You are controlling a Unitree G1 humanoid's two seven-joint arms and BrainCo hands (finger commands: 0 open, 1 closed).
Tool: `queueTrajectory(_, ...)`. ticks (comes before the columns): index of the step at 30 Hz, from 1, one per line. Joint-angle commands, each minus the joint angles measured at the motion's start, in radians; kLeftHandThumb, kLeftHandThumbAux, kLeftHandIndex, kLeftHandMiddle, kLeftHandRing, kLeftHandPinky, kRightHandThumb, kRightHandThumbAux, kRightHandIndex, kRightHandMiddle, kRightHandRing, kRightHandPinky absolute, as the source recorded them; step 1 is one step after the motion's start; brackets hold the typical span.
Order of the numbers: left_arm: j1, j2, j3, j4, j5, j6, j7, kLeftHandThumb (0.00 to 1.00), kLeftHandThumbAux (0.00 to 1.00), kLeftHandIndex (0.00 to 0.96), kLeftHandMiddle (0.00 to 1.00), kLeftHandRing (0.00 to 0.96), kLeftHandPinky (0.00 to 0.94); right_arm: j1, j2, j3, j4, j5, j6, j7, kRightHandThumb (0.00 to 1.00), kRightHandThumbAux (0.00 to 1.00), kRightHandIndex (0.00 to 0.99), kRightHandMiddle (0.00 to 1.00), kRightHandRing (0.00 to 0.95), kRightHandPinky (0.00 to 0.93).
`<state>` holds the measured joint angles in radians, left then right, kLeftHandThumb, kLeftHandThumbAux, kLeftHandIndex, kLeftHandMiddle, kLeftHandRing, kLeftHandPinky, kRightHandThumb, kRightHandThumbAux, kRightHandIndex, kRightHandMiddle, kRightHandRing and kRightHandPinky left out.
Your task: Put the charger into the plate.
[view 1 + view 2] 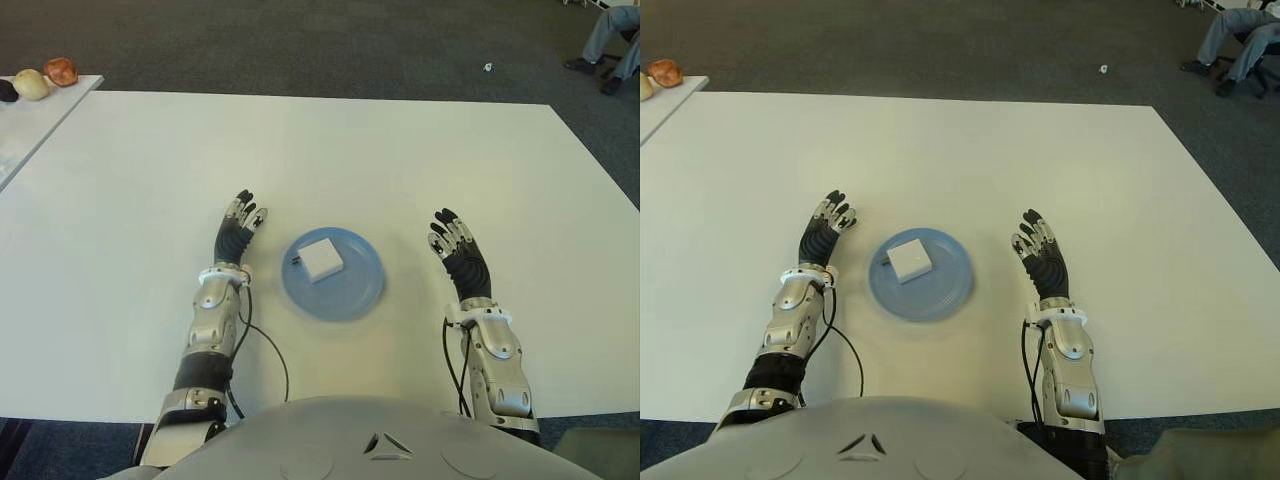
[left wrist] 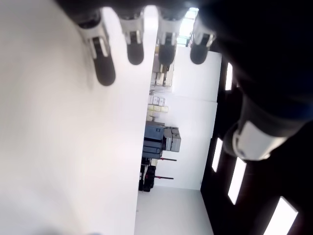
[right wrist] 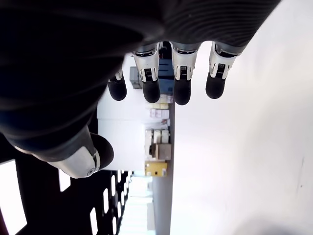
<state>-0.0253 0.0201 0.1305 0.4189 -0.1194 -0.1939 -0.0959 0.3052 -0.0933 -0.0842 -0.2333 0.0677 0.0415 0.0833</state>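
A white square charger (image 1: 320, 258) lies inside the round blue plate (image 1: 355, 290), toward its far left part, on the white table. My left hand (image 1: 238, 224) is to the left of the plate with straight fingers holding nothing. My right hand (image 1: 453, 242) is to the right of the plate, its fingers also stretched out and holding nothing. Each wrist view shows its own fingertips (image 2: 134, 51) (image 3: 182, 93) extended over bare table, with no object between them.
The white table (image 1: 320, 150) stretches far ahead and to both sides. A second table at the far left carries a few rounded items (image 1: 45, 78). A seated person's legs (image 1: 610, 45) show at the far right on the dark carpet.
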Motion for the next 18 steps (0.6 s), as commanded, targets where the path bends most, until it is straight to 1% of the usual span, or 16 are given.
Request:
queueTrajectory(1, 0.025, 0.008, -0.002, 0.064, -0.001, 0.028, -0.016, 0.000, 0.598, 0.000, 0.000, 0.000, 0.000, 0.007, 0.001, -0.002, -0.009, 0.011, 0.022, 0.005, 0.000, 0.615, 0.000, 0.105, 0.083, 0.053)
queueTrajectory(8, 0.033, 0.004, 0.003, 0.092, -0.005, -0.009, -0.021, 0.000, 0.600, 0.003, 0.000, 0.000, 0.000, 0.009, 0.002, -0.002, -0.008, 0.011, 0.026, 0.006, 0.000, 0.611, 0.000, 0.106, 0.084, 0.056)
queueTrajectory(18, 0.032, 0.006, 0.008, 0.133, -0.010, -0.037, -0.026, 0.000, 0.605, 0.011, 0.003, 0.000, 0.005, 0.011, 0.003, 0.001, -0.005, 0.005, 0.023, 0.004, 0.000, 0.604, 0.003, 0.110, 0.086, 0.054)
